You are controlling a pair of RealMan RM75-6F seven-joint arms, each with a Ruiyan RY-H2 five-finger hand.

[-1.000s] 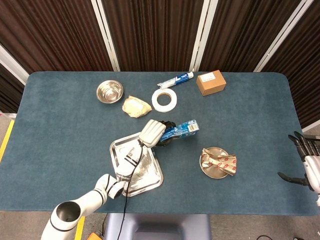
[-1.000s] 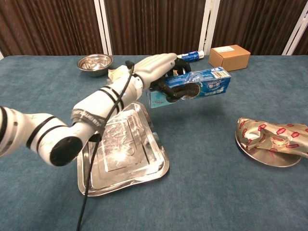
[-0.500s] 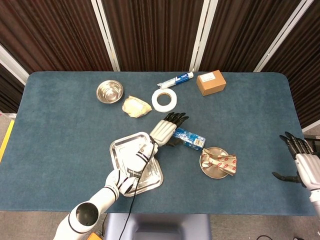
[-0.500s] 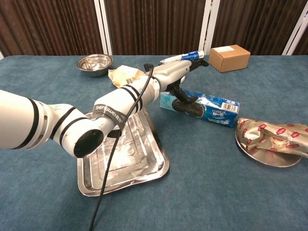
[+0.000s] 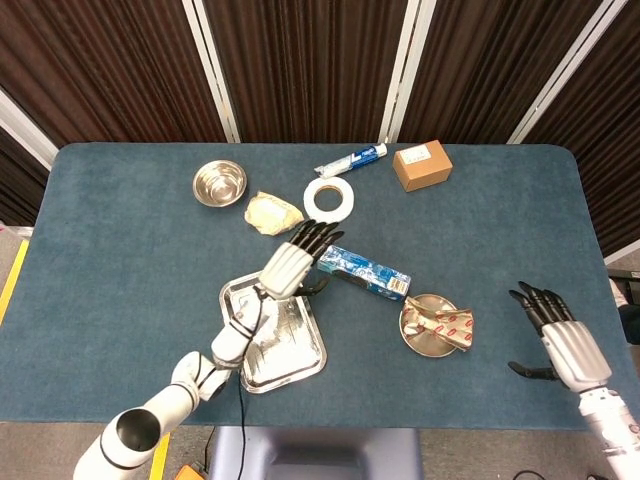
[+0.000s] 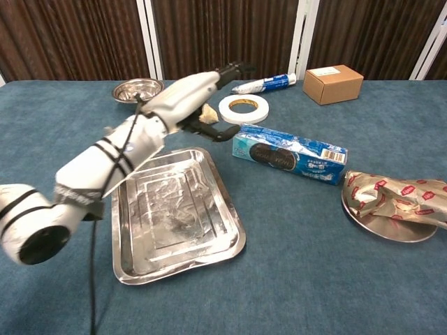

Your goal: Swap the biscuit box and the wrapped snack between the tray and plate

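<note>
1. Since the earlier frames: the left hand point(image 5: 288, 264) has let go of the biscuit box point(image 5: 364, 273) and pulled back toward the tray point(image 5: 300, 352); the right hand point(image 5: 560, 340) has come further in over the counter point(image 5: 120, 250).
2. One biscuit box, blue, lying flat on the counter between tray and plate point(image 5: 418, 342), on neither; its lower end is near the plate rim. Chest view shows it point(image 6: 289, 153) resting long side down.
3. One wrapped snack point(image 5: 442, 324), crinkled gold-and-red wrapper, lying on the plate; in the chest view point(image 6: 391, 197) it overhangs the plate point(image 6: 391, 232) edge.
4. One tray, steel, rectangular, holding nothing, with the left forearm above its upper corner; chest view point(image 6: 174, 258).
5. Left hand: holds nothing, fingers stretched out and apart, fingertips just beside the box's upper-left end. Chest view point(image 6: 195, 94) shows it raised over the counter, blurred.
6. Right hand: holds nothing, fingers spread, thumb out to the side, near the counter's right front edge, well apart from the plate. Head view only.
7. Further out, one of each: steel bowl point(image 5: 220, 183), crumpled tan wrapper point(image 5: 272, 212), white tape roll point(image 5: 329, 199), blue-and-white tube point(image 5: 351, 160), brown carton point(image 5: 422, 165).
8. The tape roll lies just above the left fingertips; tube and carton are along the far edge.
</note>
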